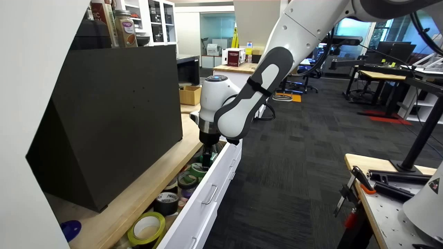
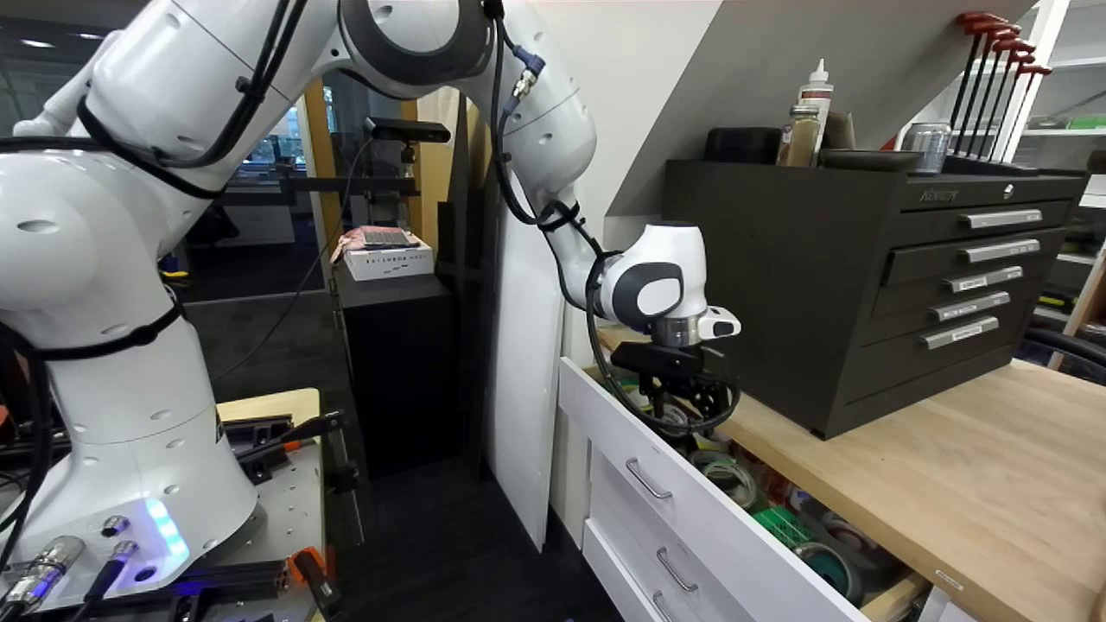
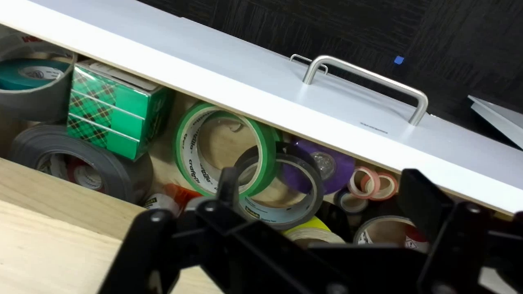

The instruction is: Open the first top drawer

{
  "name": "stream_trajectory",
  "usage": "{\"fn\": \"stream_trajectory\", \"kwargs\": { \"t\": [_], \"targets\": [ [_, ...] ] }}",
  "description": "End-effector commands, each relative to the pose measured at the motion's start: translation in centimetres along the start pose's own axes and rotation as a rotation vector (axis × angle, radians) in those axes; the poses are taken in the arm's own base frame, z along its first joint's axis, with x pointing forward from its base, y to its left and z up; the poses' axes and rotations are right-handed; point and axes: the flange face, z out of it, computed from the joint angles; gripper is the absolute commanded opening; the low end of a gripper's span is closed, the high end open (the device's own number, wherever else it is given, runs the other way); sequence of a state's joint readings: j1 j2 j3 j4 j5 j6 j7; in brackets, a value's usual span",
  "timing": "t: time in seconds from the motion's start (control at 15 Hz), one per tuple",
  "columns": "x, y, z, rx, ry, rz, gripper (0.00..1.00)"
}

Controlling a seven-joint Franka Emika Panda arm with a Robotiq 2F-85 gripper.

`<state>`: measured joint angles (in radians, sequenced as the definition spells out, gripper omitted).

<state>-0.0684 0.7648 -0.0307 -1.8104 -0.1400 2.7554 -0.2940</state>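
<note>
The first top drawer (image 1: 188,221) stands pulled out, its white front away from the wooden counter, with tape rolls and clutter showing inside. It also shows in an exterior view (image 2: 734,549) and in the wrist view (image 3: 245,65). Its silver bar handle (image 3: 367,73) is on the outer face, clear of the fingers. My gripper (image 1: 207,160) points down into the drawer opening, behind the front panel and over the tape rolls. In the wrist view the gripper (image 3: 320,183) has its fingers wide apart with nothing held. One finger is close to the panel's inner side; contact cannot be told.
A wooden counter (image 2: 968,449) edges the drawer opening and carries a large black tool chest (image 2: 769,294) close to the wrist. A green tape roll (image 3: 267,163) and a green box (image 3: 106,110) lie in the drawer. Taller white drawers with handles (image 2: 674,570) are below.
</note>
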Motion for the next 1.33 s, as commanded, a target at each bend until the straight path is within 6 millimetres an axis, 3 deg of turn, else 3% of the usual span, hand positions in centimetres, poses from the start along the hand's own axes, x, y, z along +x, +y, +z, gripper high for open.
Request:
{"fn": "stream_trajectory", "kwargs": {
  "t": [0.0,0.67,1.27],
  "targets": [
    [1.0,1.0,1.2,-0.01,0.006,0.037,1.0],
    [2.1,3.3,4.2,-0.01,0.036,0.074,1.0],
    [0.0,3.9,8.0,0.021,-0.011,0.09,1.0]
  ]
}}
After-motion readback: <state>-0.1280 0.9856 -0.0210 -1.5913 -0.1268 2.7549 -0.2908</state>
